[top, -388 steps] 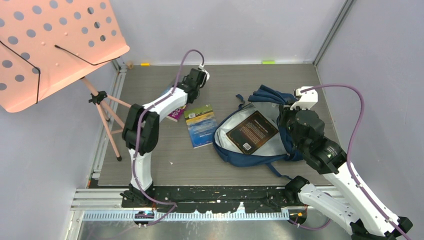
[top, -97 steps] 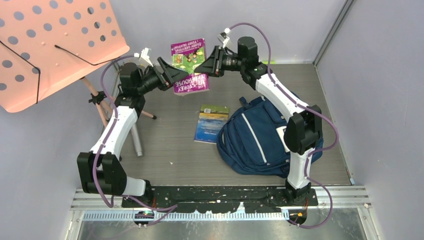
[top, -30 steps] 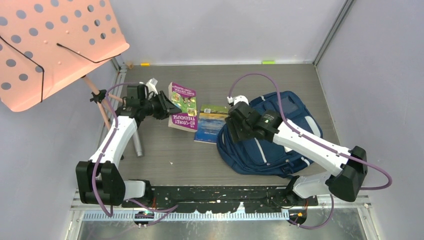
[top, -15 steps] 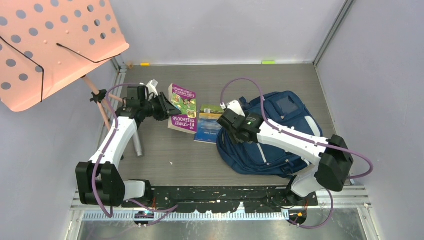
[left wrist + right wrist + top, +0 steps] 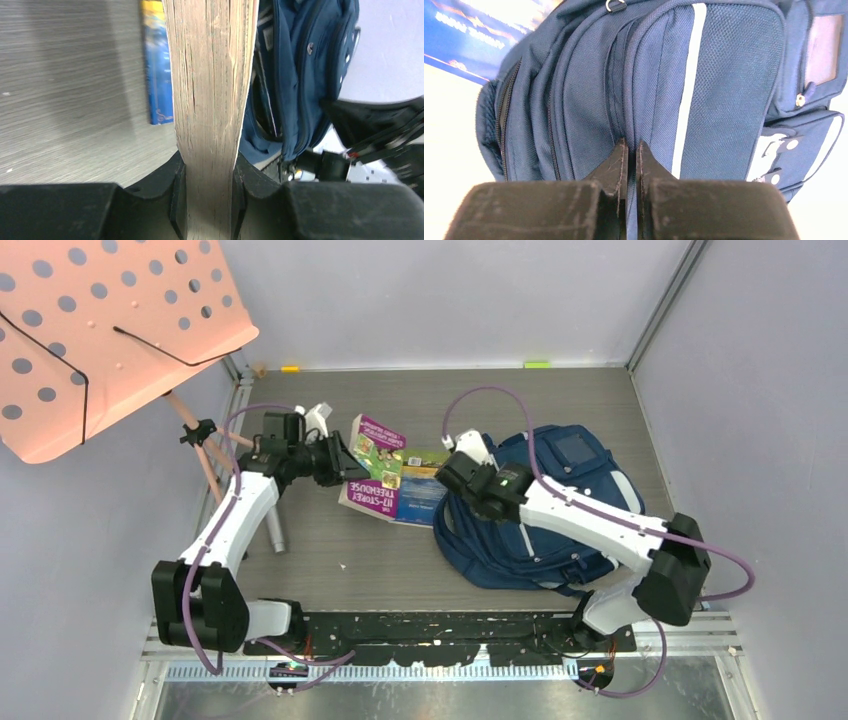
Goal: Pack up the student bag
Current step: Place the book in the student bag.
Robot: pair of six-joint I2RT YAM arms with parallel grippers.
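Beneath the student bag [image 5: 520, 550] lies the grey table [image 5: 560, 395]; the bag rests flat on it, front pocket and white stripe facing up. Just beside the bag, on the side away from that pocket, a blue book [image 5: 425, 502] lies flat. A thick purple book [image 5: 372, 468] tilts over it, clamped across its thickness by the left end effector [image 5: 338, 462]. At the bag's edge nearest the books, the right end effector [image 5: 629, 148] has its jaws together, tips against a fold of cloth beside the stripe. Whether any cloth is caught between them I cannot tell.

Done well, I judge, this step needs a sure pinch on that flap, lifted enough to open a mouth in the bag. The left arm should keep the purple book clear of the blue one. It can then slide the book in spine first, so the pages do not snag on the zip.
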